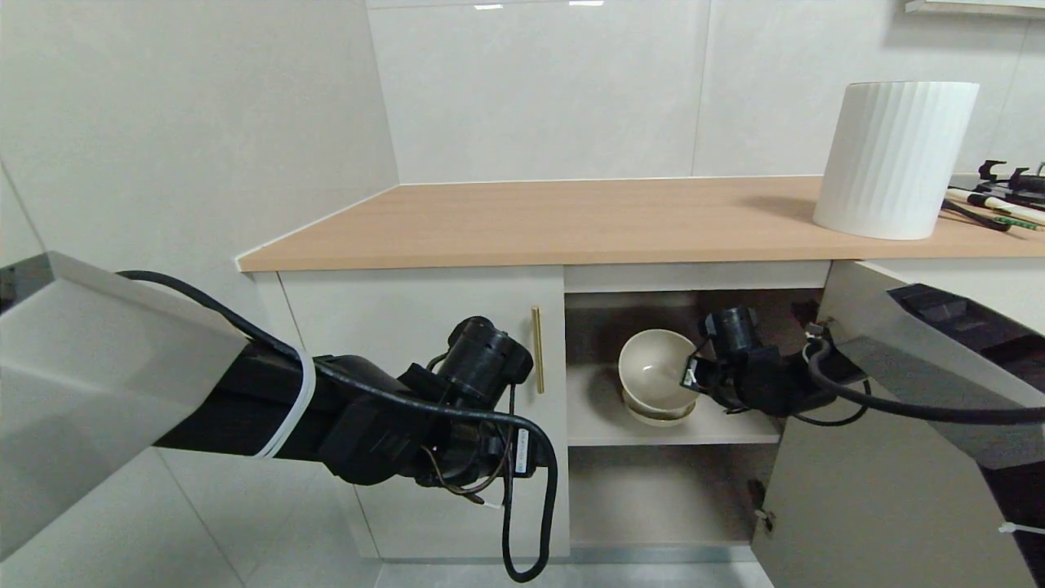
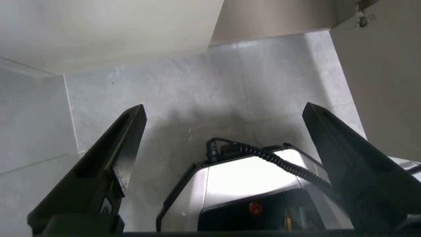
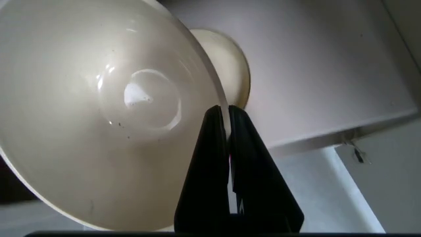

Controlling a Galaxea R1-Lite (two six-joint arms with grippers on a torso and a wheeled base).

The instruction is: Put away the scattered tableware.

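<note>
A cream bowl hangs tilted on its side inside the open cabinet, just above the middle shelf. My right gripper is shut on its rim; in the right wrist view the fingertips pinch the edge of the bowl. Below it another cream bowl rests on the shelf, seen behind the held one as a second bowl. My left gripper is open and holds nothing, pointing down at the floor in front of the closed left door.
The right cabinet door stands swung open. The left door is closed, with a gold handle. On the wooden countertop stand a white ribbed container and several pens. A lower shelf space lies below.
</note>
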